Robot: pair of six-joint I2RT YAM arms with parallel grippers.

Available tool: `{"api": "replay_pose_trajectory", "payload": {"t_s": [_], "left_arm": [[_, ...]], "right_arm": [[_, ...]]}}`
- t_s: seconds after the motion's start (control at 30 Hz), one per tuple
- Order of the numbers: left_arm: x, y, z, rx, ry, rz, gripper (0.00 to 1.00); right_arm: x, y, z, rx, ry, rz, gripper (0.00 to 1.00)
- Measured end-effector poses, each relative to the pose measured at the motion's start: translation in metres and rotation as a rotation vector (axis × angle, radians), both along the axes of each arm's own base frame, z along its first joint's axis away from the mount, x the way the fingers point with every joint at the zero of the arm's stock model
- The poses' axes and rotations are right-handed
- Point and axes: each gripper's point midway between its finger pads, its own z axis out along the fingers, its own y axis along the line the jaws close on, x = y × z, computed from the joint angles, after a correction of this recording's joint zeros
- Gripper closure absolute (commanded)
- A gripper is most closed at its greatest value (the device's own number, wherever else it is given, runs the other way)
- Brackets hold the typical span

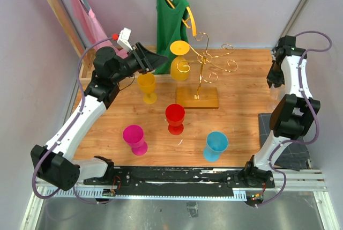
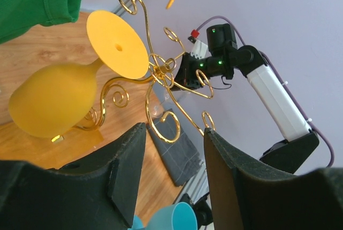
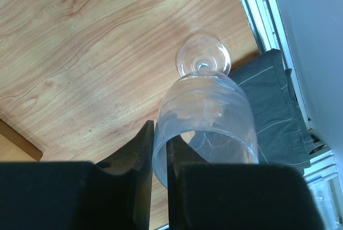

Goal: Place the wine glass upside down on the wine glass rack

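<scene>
A clear wine glass (image 3: 206, 109) is in my right gripper (image 3: 161, 133), which is shut on its rim, one finger inside the bowl and one outside; its foot (image 3: 203, 58) points away over the table. In the top view my right gripper (image 1: 274, 75) is at the far right of the table. The gold wine glass rack (image 1: 201, 72) stands at the back centre on its flat base (image 1: 197, 97). A yellow wine glass (image 1: 179, 61) hangs upside down on it, also in the left wrist view (image 2: 53, 101). My left gripper (image 1: 155, 58) is open and empty, just left of the rack (image 2: 161, 72).
A yellow glass (image 1: 147, 88), a red one (image 1: 174, 118), a magenta one (image 1: 134, 139) and a cyan one (image 1: 216, 145) stand upright on the table. A dark cloth (image 3: 273, 106) lies at the right edge. A green garment (image 1: 169, 21) and a pink one (image 1: 88, 13) hang behind.
</scene>
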Motion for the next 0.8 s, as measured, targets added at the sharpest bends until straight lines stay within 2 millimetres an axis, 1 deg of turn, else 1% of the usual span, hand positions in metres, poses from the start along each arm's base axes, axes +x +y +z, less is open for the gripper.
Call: {"api": "replay_pose_trajectory", "payload": {"t_s": [0.1,0.17,0.23,0.33,0.43,0.63,0.77,0.8], "left_arm": [[0.0,0.0,0.001,-0.003,-0.001,0.0,0.48],[0.0,0.0,0.001,-0.005,0.001,-0.001,0.48],[0.0,0.0,0.0,-0.004,0.003,-0.001,0.48],[0.003,-0.001,0.0,-0.003,0.007,-0.001,0.48],[0.007,-0.003,0.001,-0.002,0.014,-0.001,0.48],[0.011,-0.005,0.008,-0.017,0.013,-0.003,0.48],[0.009,-0.007,0.018,-0.04,0.003,-0.019,0.48],[0.009,-0.008,0.021,-0.047,-0.002,-0.023,0.48]], "right_arm": [[0.001,0.0,0.005,0.001,-0.01,-0.003,0.99],[0.002,0.002,0.011,0.007,-0.031,-0.002,0.99],[0.003,0.005,0.02,0.017,-0.061,0.001,0.99],[0.006,0.013,0.043,0.043,-0.146,0.002,0.99],[0.008,0.022,0.078,0.06,-0.279,0.012,0.99],[0.012,0.052,0.175,0.098,-0.646,0.091,0.99],[0.017,0.077,0.228,0.179,-0.865,0.173,0.99],[0.017,0.083,0.237,0.203,-0.908,0.191,0.99]]}}
